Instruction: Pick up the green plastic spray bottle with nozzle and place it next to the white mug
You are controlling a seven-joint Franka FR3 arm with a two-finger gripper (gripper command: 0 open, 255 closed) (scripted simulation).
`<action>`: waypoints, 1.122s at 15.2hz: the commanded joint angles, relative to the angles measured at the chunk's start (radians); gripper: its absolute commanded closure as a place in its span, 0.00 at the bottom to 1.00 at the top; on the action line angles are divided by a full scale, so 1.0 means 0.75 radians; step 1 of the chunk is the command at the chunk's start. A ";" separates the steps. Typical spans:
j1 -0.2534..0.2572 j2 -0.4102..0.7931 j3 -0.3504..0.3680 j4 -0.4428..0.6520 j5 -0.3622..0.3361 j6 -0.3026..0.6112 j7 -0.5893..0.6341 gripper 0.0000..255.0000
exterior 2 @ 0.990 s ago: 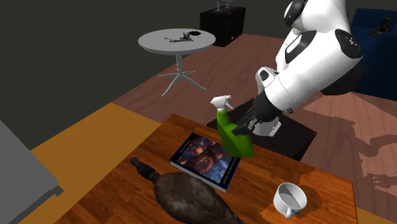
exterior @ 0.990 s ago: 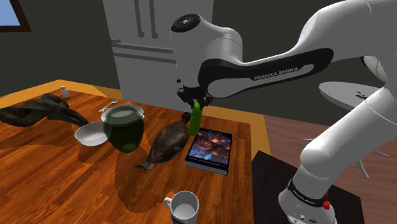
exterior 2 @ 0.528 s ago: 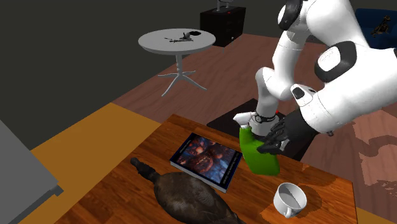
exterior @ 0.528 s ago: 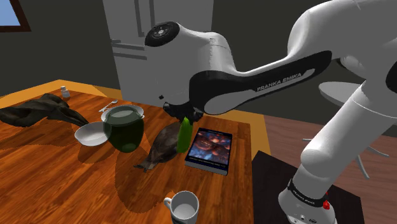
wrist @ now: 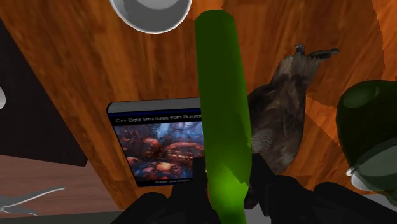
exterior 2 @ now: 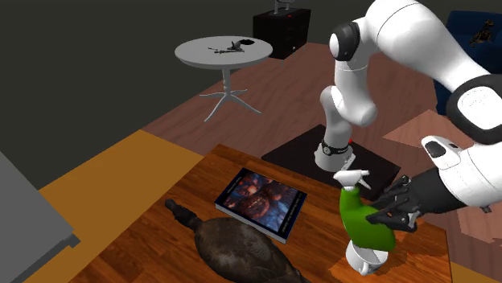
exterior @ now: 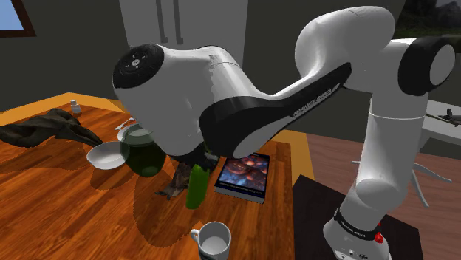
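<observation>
The green spray bottle (exterior 2: 364, 223) with a white nozzle (exterior 2: 351, 176) hangs tilted just above the wooden table (exterior 2: 161, 241), and my gripper (exterior 2: 394, 212) is shut on its side. Right below and behind it stands the white mug (exterior 2: 364, 260), partly covered. In the shoulder view the bottle (exterior: 197, 185) hangs under the arm, a little above and beyond the mug (exterior: 213, 240). In the wrist view the bottle (wrist: 222, 108) runs out from between my fingers (wrist: 200, 180), and the mug (wrist: 151, 11) lies past its far end.
A book (exterior: 244, 173) lies flat beside the bottle, with a brown duck figure (exterior: 179, 179) on its other side. A dark green jar (exterior: 142, 151), a white bowl (exterior: 106, 155) and a dark gnarled piece (exterior: 44, 127) stand farther along. A round table (exterior 2: 225, 52) stands off on the floor.
The arm has swung the bottle from above the book's far edge across toward the mug and lowered it; the grip stays the same.
</observation>
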 commanded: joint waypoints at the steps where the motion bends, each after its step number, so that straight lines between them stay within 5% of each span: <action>1: 0.131 0.121 -0.027 0.084 -0.074 -0.068 0.090 1.00; 10: 0.707 0.547 -0.204 0.587 -0.289 -0.317 0.276 1.00; 17: 0.673 0.570 -0.209 0.481 -0.296 -0.223 0.330 1.00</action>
